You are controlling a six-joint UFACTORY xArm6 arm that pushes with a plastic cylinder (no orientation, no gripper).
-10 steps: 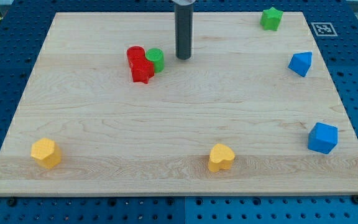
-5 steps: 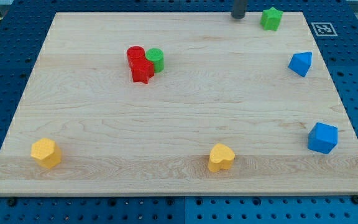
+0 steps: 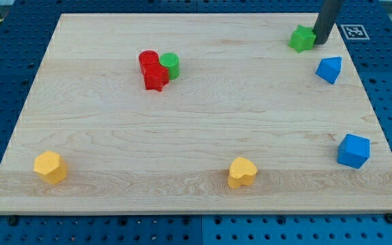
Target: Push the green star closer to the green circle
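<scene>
Wooden counter on blue pegboard. Near edge: two yellow blocks, untouched. Farther: green circle beside red blocks. Far right: green star, my tip touching its right side. No gripper fitted. Most of the push remains, judging by the gap.

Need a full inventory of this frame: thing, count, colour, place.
green star: 1, green, view's top right
green circle: 1, green, upper left of centre, touching the red blocks
red blocks: 2, red, clustered on the view's left of the green circle
blue blocks: 2, blue, right edge; the other lower
yellow blocks: 2, yellow, bottom left; the other bottom centre
board: 1, light wood
marker tag: 1, black and white, top right corner
my tip: 1, dark rod, against the star's right side
</scene>
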